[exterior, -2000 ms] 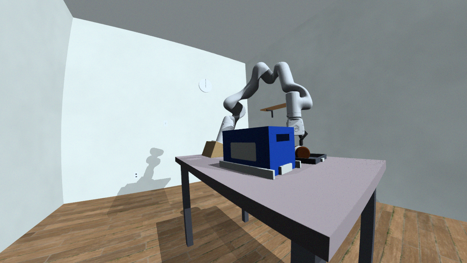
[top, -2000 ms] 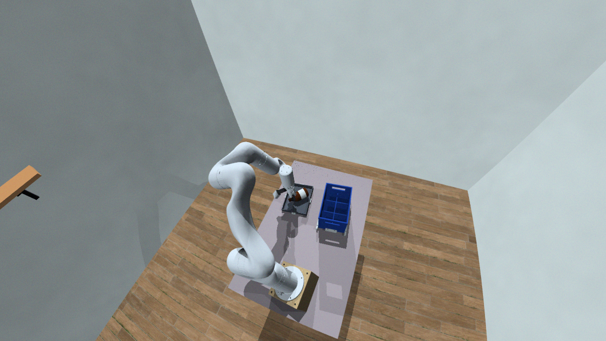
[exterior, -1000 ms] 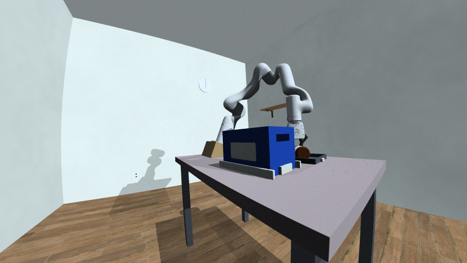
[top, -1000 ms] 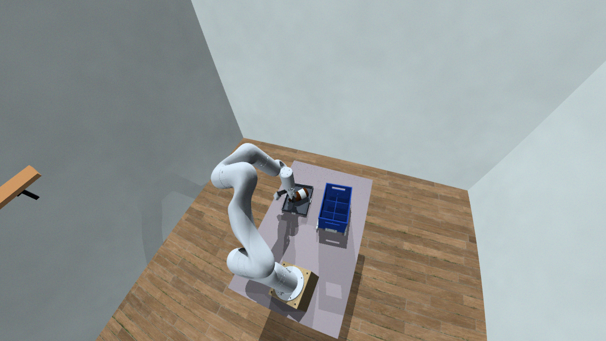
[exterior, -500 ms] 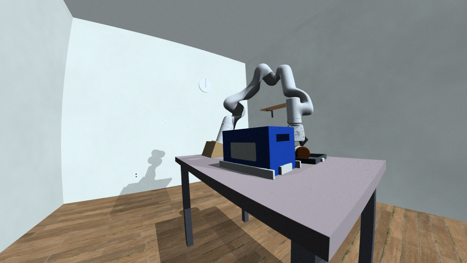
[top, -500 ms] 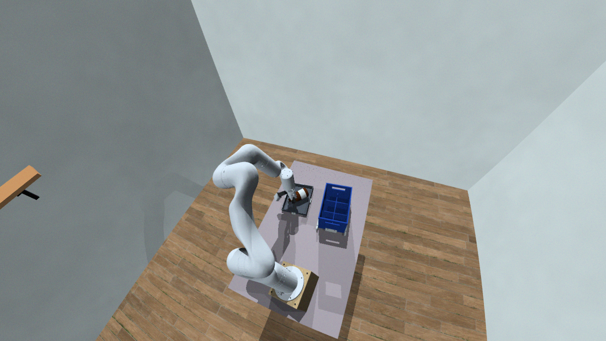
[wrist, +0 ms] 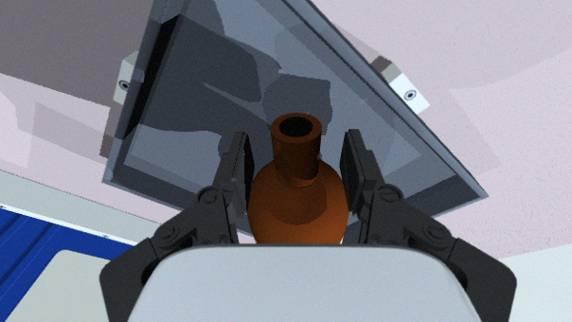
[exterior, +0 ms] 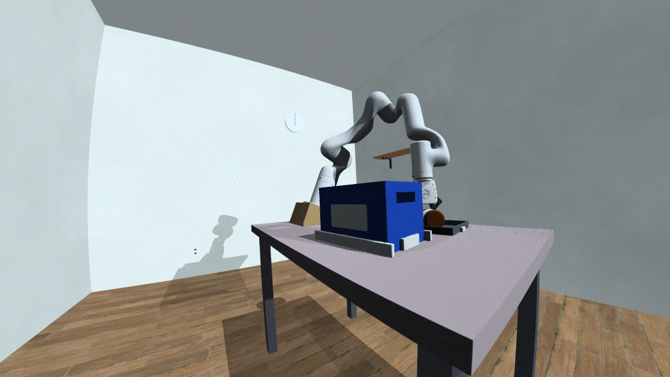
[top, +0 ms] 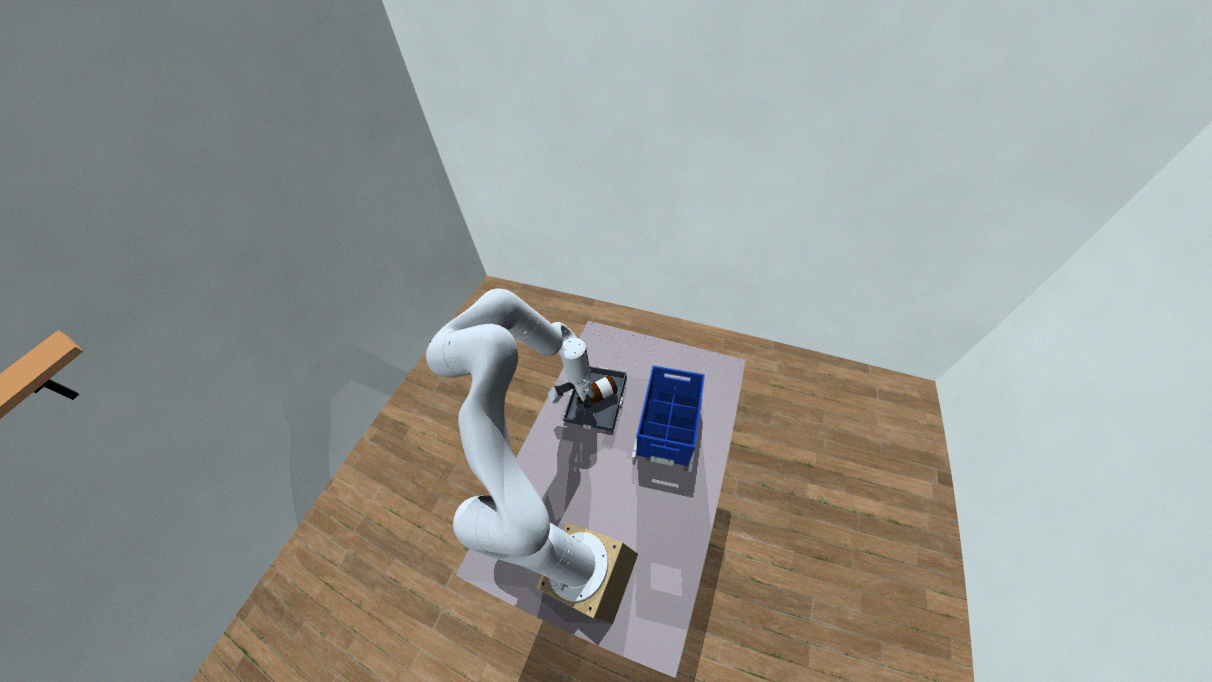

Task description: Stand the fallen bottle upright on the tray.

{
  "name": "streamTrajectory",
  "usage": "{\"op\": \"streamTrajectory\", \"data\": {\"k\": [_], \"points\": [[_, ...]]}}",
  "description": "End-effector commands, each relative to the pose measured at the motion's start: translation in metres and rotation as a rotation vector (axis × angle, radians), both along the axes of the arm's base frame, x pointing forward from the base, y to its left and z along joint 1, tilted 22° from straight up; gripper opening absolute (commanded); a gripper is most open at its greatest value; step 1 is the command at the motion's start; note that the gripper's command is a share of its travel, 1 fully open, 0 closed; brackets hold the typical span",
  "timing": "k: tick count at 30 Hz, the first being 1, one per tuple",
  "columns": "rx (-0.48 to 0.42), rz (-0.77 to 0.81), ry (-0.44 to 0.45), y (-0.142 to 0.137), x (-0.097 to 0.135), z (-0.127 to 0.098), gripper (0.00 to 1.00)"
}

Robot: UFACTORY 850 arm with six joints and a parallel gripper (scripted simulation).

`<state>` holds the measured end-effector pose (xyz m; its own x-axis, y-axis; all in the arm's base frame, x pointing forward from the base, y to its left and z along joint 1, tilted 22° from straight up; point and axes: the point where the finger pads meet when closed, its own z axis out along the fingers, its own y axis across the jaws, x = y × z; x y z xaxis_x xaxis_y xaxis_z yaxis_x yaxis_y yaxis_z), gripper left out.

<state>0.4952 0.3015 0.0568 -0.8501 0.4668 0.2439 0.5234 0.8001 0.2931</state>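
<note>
While the bottle lies on its side over the tray, neck toward the frame's top, the end effector straddles its shoulder, part-open, fingers flanking without gripping.

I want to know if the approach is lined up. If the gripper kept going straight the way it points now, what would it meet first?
Most likely the brown bottle: it lies between the open gripper's fingers, which straddle its shoulder. Beyond it is the tray floor. Depth is hard to judge.
</note>
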Motion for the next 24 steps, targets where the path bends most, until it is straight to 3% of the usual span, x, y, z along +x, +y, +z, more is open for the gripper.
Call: {"op": "streamTrajectory", "data": {"k": [1, 12, 13, 24], "points": [[0.001, 0.000, -0.002, 0.0002, 0.0009, 0.0007, 0.65], [0.001, 0.000, -0.002, 0.0002, 0.0009, 0.0007, 0.65], [0.001, 0.000, -0.002, 0.0002, 0.0009, 0.0007, 0.00], [0.001, 0.000, -0.002, 0.0002, 0.0009, 0.0007, 0.00]]}}
